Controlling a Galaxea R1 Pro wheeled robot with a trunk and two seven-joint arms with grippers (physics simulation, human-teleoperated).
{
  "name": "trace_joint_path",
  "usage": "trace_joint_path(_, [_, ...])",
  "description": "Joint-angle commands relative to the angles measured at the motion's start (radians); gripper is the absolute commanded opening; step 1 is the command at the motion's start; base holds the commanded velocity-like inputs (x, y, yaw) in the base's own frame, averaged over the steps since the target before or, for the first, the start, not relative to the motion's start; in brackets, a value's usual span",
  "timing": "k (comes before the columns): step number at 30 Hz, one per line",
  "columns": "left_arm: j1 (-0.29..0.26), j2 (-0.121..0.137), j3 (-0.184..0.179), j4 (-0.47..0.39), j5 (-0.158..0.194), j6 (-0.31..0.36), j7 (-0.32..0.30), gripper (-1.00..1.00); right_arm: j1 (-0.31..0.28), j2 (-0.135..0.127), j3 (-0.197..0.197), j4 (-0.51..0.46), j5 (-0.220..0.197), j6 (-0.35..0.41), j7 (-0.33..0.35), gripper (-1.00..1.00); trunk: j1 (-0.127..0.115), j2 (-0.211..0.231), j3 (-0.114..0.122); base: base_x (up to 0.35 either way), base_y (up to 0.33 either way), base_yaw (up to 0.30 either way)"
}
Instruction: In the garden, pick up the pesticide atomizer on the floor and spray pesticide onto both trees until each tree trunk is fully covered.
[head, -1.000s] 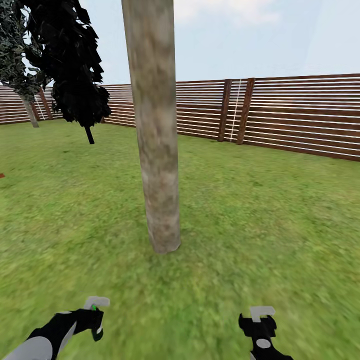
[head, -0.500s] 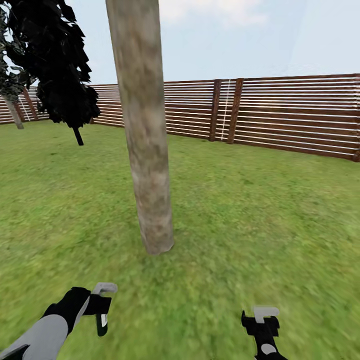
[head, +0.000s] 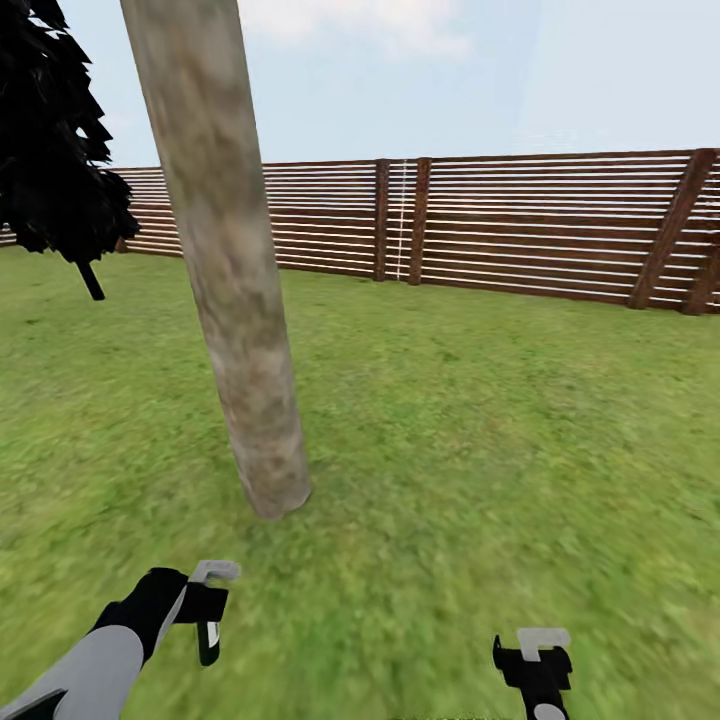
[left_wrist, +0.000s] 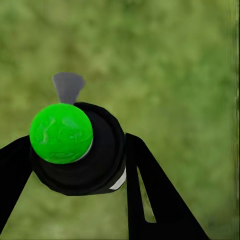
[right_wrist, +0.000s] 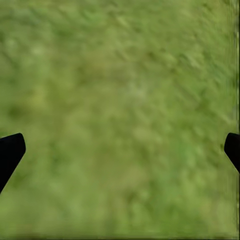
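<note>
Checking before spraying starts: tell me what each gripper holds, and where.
Left gripper clamps the pesticide atomizer around its dark body; right gripper holds nothing.

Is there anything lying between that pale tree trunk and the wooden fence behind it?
Just grass lawn between the tree trunk and the fence, per the head view.

There was one pale tree trunk (head: 222, 270) and one near-black tree (head: 55, 150). Two end effectors were visible, the left end effector (head: 208, 605) and the right end effector (head: 540, 655). One atomizer (left_wrist: 75, 147) was there.
</note>
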Motion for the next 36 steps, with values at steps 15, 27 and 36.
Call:
trace_joint_path(15, [-0.002,-0.016,0.009,-0.047,-0.011,0.002,0.001,-1.00,-0.001,-0.002,-0.005,0.001,0.015,-0.004,-0.002,1.00,0.000,0.000,-0.001,0.102,-0.115,-0.062])
trace_joint_path(27, [0.008,-0.026,0.008,-0.139,-0.009,-0.010,0.023,-1.00,0.013,0.001,-0.005,0.004,0.015,-0.003,-0.003,1.00,0.000,0.000,-0.001,-0.076,0.000,0.000])
trace_joint_path(36, [-0.008,-0.089,-0.006,-0.230,-0.009,-0.001,0.019,-1.00,0.014,0.004,-0.005,0.004,0.014,-0.003,-0.003,1.00,0.000,0.000,-0.001,-0.016,0.000,0.000])
